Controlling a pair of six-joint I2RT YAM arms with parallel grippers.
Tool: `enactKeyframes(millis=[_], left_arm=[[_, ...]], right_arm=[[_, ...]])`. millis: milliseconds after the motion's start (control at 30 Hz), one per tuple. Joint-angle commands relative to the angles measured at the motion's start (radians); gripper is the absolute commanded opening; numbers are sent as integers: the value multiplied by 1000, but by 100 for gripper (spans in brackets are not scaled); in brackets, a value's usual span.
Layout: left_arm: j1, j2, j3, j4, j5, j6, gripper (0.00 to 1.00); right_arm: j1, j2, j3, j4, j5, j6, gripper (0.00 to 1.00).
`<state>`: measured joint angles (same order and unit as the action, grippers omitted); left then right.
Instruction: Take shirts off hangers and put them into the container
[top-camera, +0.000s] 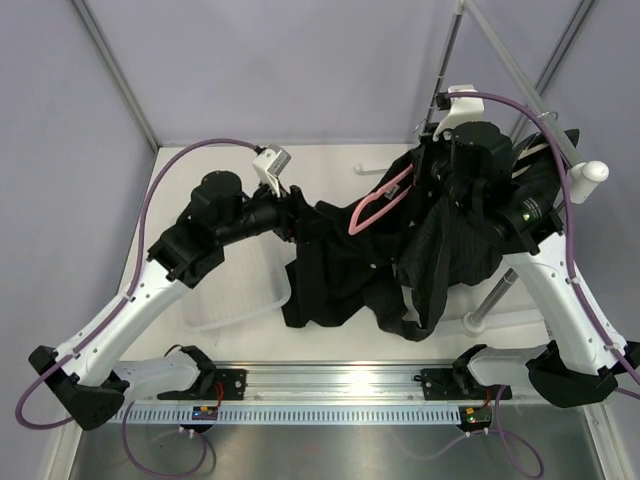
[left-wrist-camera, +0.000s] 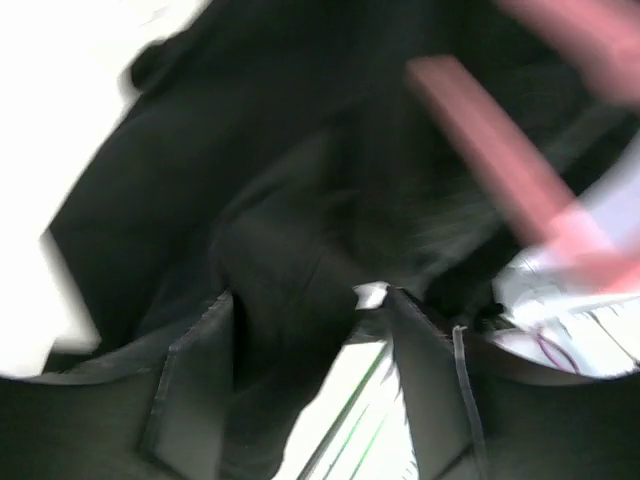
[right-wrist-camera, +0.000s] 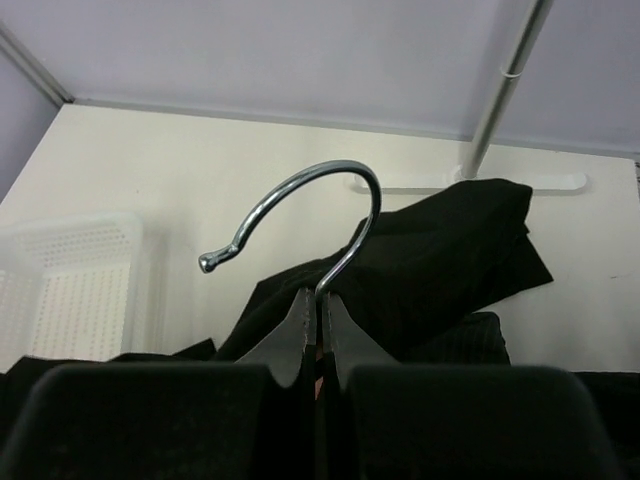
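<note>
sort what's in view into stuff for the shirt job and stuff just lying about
For the job: plain black long-sleeved shirt, charcoal pinstriped shirt, slim pink hanger, chrome metal hanger hook, translucent white perforated plastic basket.
Just there: grey metal rack pole, purple cables.

- Top view: bright, even, diffuse light. The white tabletop (top-camera: 330, 165) carries only soft shadows beside the black shirts (top-camera: 340, 270), whose folds sink into darkness.
- Left wrist view: heavy motion blur. The pink hanger (left-wrist-camera: 490, 150) smears, and the whites at the left edge are blown out.
- Right wrist view: sharp, with glints along the metal hook (right-wrist-camera: 300, 215).
</note>
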<state>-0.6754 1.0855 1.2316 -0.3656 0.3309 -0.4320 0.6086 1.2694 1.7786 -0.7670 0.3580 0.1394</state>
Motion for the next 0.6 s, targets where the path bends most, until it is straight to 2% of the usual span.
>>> enactKeyframes(millis=[0, 167, 467, 567], left_arm=[[-35, 0, 187, 56, 161, 78, 70], [-49, 28, 301, 31, 212, 110, 73], [-62, 30, 278, 1, 227, 139, 73], [-79, 45, 282, -42, 191, 162, 72]], right_arm=[[11, 19, 1, 45, -65, -32, 0], [63, 93, 56, 21, -36, -46, 0], [129, 169, 134, -11, 7, -55, 0], [154, 188, 160, -23, 25, -60, 0]])
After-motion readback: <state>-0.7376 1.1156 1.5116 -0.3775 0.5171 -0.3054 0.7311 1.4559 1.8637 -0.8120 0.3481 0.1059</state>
